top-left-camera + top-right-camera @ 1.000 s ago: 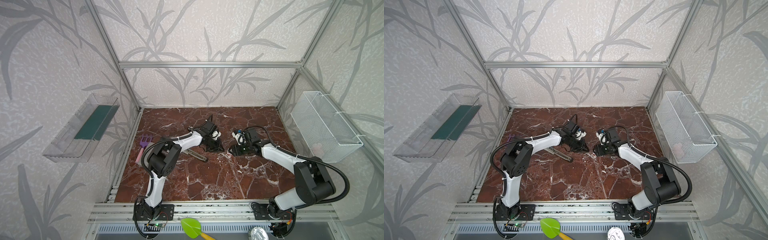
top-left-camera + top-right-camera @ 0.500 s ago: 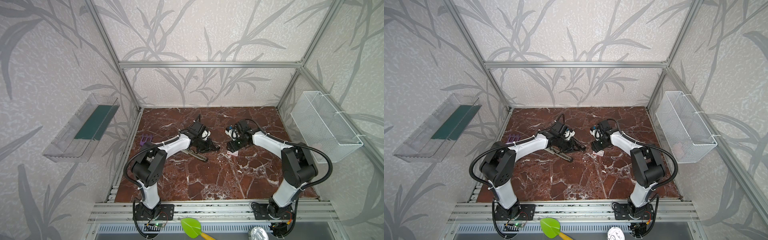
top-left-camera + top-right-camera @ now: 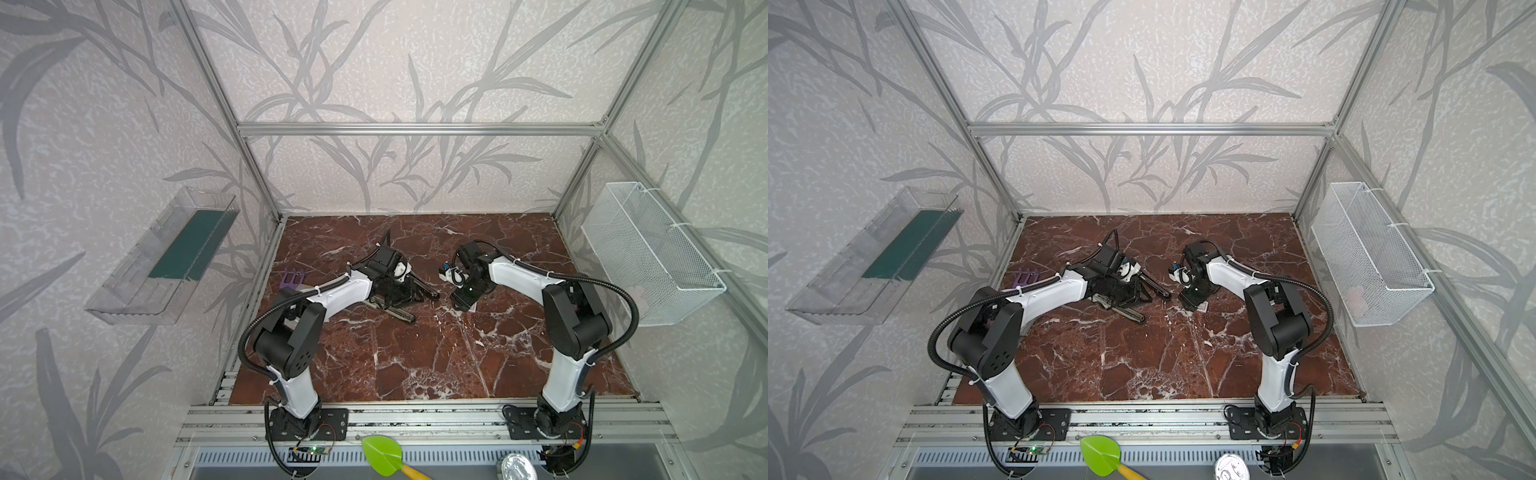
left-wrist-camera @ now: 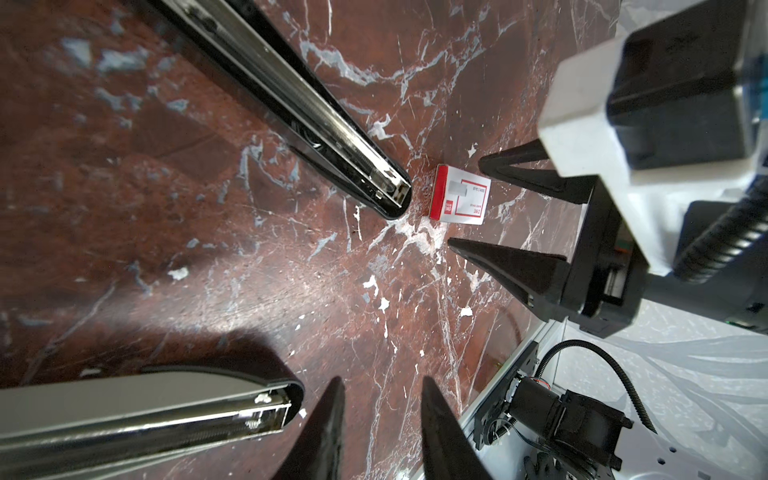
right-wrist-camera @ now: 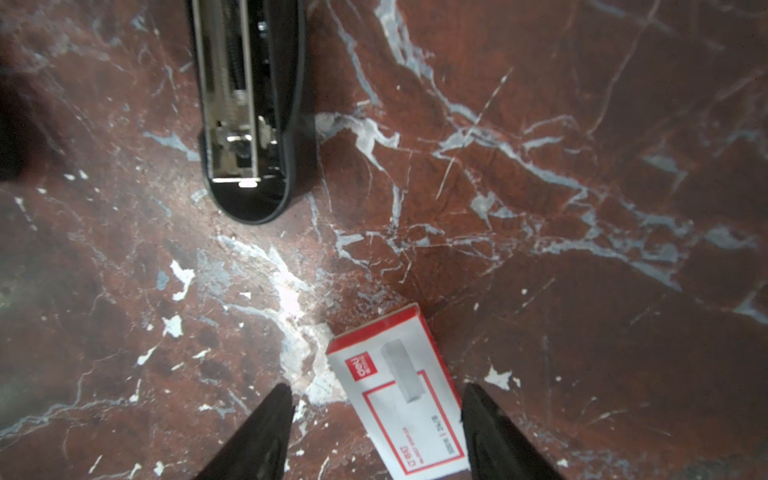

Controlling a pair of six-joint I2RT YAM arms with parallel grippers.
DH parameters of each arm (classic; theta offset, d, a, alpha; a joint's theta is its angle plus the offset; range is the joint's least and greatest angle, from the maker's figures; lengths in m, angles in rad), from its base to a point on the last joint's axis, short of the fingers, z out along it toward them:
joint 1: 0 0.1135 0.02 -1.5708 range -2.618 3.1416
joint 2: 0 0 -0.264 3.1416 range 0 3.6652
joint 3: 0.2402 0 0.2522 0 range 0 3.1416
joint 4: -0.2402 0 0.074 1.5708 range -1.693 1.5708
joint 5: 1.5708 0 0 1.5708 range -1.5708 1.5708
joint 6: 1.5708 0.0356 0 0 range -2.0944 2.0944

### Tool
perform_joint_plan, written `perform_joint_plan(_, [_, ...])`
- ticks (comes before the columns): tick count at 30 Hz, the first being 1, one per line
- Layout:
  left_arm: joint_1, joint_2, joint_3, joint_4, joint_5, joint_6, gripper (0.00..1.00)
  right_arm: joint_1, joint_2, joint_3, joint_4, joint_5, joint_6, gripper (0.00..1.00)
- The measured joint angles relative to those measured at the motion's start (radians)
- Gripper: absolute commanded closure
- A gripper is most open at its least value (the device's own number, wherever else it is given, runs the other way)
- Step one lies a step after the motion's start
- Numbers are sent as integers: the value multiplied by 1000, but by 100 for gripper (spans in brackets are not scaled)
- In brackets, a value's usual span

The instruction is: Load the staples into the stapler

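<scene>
Between the parted jaws of our right gripper (image 5: 376,388) lies the staples box (image 5: 399,395) on the marble table (image 5: 582,249) — long axis nearly along our reach, slightly skewed. Our left gripper (image 4: 382,380), parted and empty, hovers beside the opened stapler (image 5: 249,124).

The desk (image 5: 582,124) is smooth, marble-look stone with a slight sheen. The stapler (image 5: 249,124) pairs glossy black plastic with shiny chrome metal. The staples box (image 5: 399,395) is matt printed cardboard.

Leaf-print walls (image 3: 415,62) — red marble floor (image 3: 415,353)
</scene>
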Motion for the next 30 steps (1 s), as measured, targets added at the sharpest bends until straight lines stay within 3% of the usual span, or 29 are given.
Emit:
perform_joint_plan(9, [0,-3,-8,8,1,-10,68,22,48,7,-2,51,-20,39])
perform_joint_plan(20, [4,-3,-19,28,8,-22,68,23,60,19,12,65,-15,57])
perform_joint_plan(30, [5,-3,-19,29,14,-22,68,23,-27,-61,111,41,24,58])
